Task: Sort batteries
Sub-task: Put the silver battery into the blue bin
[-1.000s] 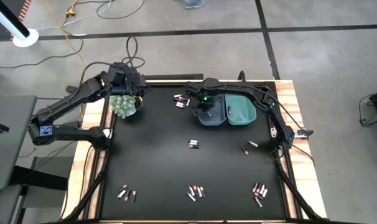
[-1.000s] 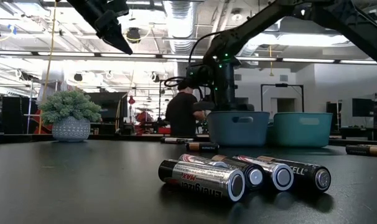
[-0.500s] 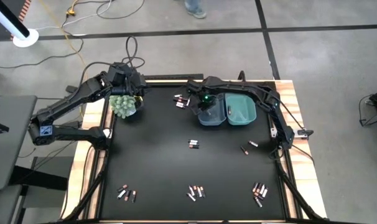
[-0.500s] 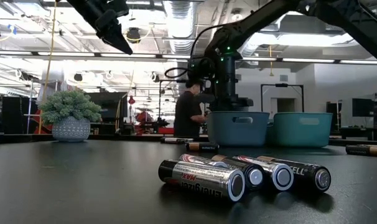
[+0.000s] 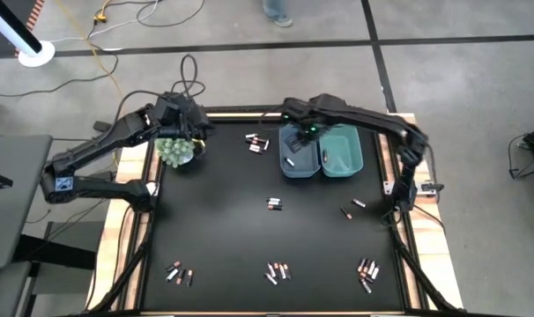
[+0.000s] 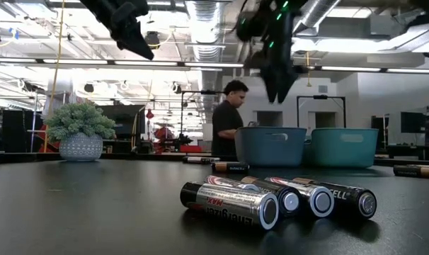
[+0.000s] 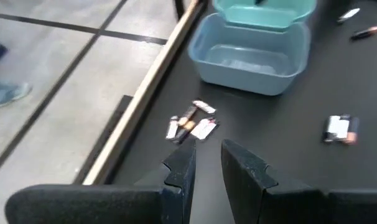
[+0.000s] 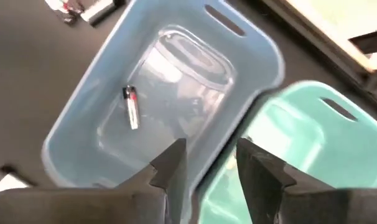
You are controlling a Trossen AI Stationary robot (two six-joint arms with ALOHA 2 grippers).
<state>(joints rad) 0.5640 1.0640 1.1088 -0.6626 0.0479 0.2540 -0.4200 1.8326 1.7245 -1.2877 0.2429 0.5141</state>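
Above the far edge of the black table (image 5: 223, 229), the right gripper (image 8: 207, 163) hangs over the seam between a blue bin (image 5: 298, 151) and a teal bin (image 5: 340, 153), its two dark fingers parted by a modest gap with nothing between them. One silvery battery with a red end (image 8: 132, 108) lies alone on the floor of the blue bin, seen from the right wrist camera. Across the table at the far left corner, the left gripper (image 7: 206, 163) is held in the air beside a small potted plant (image 5: 174, 150), fingers set a narrow way apart and empty. A loose cluster of batteries (image 5: 255, 143) rests on the table just left of the blue bin, between it and the plant. Three more lie near the table's middle, and two more (image 5: 352, 207) sit to the right of centre. Three further groups line the near edge: one at the left (image 5: 179, 275), one at the middle (image 5: 277, 272), one at the right (image 5: 367, 272). From table height, the middle group of silvery and dark cells (image 6: 278, 198) fills the foreground, with both bins standing behind it. Beyond the table, a person (image 6: 227, 126) in dark clothing stands in the room.
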